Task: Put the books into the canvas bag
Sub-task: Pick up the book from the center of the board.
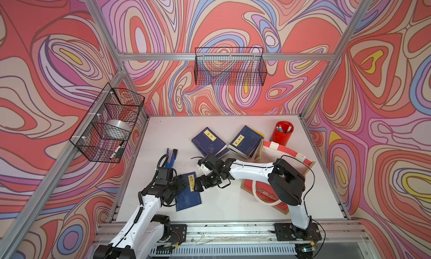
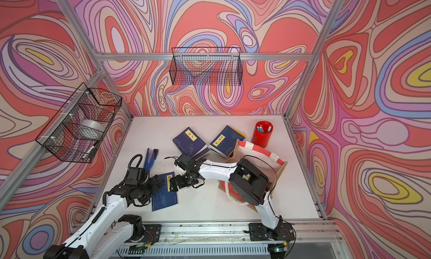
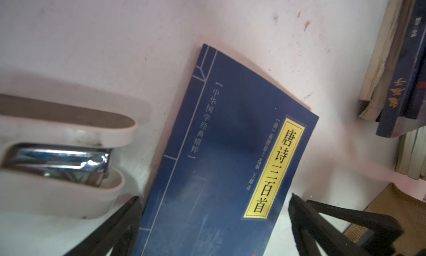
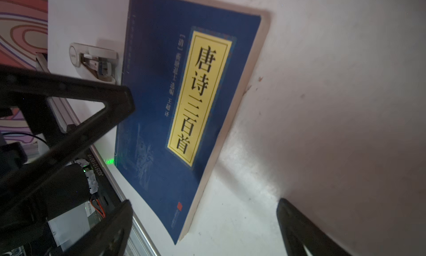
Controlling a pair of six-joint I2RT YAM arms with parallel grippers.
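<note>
- Navy and thin, the nearest book (image 1: pixel 189 197) lies flat on the table (image 1: pixel 228 204), close to the front edge. It offers no raised edge to the fingers, so I judge that a closing grip may only slide over the cover or push the book away.
- The white stapler (image 3: pixel 64 151) sits just beside the spine edge of this book. A sideways push of the book, or a finger coming down there, could knock it.
- Both grippers are over this one book and very near each other, so one could strike the other if they descend together.
- Lifted by one edge, the soft book would probably bend and might slip out on the way.
- The canvas bag (image 1: pixel 288 151) is further back on the right, and the right arm reaches across it and hides most of its mouth. Its soft rim may fold inward when a book meets it.
- A stack of books (image 1: pixel 245 141) lies against or just beside the bag's jute side, I cannot tell which. A second stack (image 1: pixel 207 141) lies near the first.
- The red pen cup (image 1: pixel 281 136), behind the bag, could be tipped by a wide swing.
- The left gripper (image 3: pixel 214 197) has its jaws spread wide across the book's width, and it grasps nothing. Whether the tips touch anything I cannot tell.
- The right gripper (image 4: pixel 204 200) is spread wide too and empty, with the book's corner between its fingers.
</note>
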